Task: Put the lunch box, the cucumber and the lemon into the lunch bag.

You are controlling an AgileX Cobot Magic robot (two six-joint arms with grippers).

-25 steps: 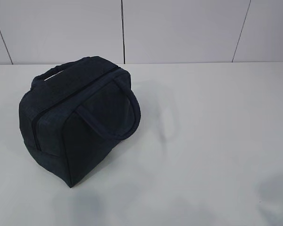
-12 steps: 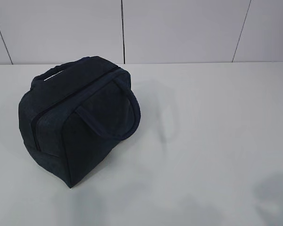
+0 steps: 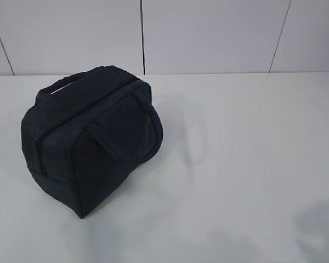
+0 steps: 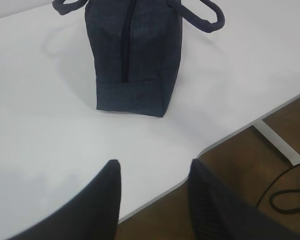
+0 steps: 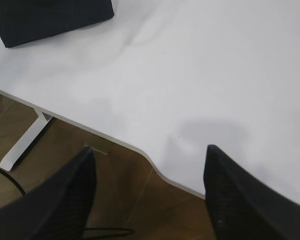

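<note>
Two grippers we see, both empty with jaws spread: the left gripper (image 4: 152, 200) and the right gripper (image 5: 149, 192) each hang over the near edge of the white table (image 3: 247, 164). Beyond them the lunch bag (image 3: 90, 139) stands upright on the table's left side, its zipper (image 4: 124, 42) closed.

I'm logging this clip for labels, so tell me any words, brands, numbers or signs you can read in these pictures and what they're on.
None can be read. The dark bag shows only plain fabric and its zipper in every view, with no logo or tag facing a camera. The white table and the wall panels behind it carry no markings either.
</note>
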